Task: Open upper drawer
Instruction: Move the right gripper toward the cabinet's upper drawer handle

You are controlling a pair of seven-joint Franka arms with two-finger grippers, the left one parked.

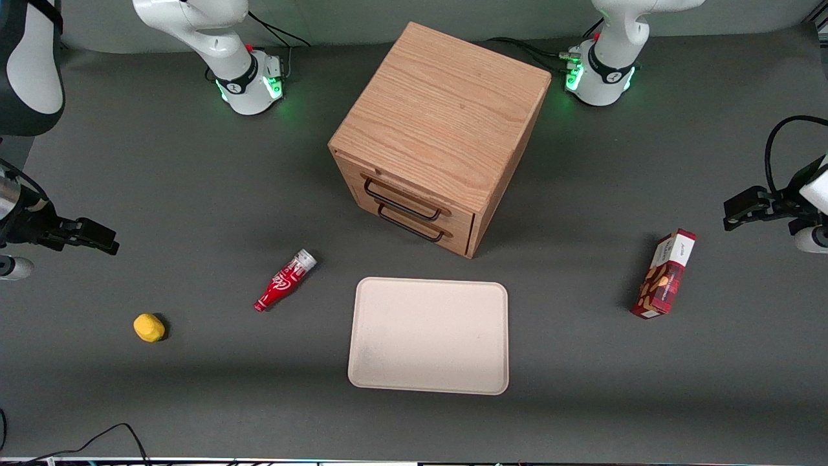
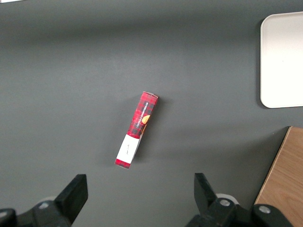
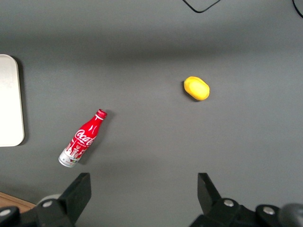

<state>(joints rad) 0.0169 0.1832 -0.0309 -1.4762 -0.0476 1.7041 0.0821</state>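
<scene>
Tool [image 3: 142, 191] fingertips in view.

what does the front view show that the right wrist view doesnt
Only the front view shows the cabinet whole, with its upper drawer shut above the lower drawer, and the red box toward the parked arm's end. The right wrist view shows the gripper close up, fingers spread open, nothing between them. Both show the bottle lying down, the lemon and the tray; the gripper hangs far from the cabinet.
</scene>
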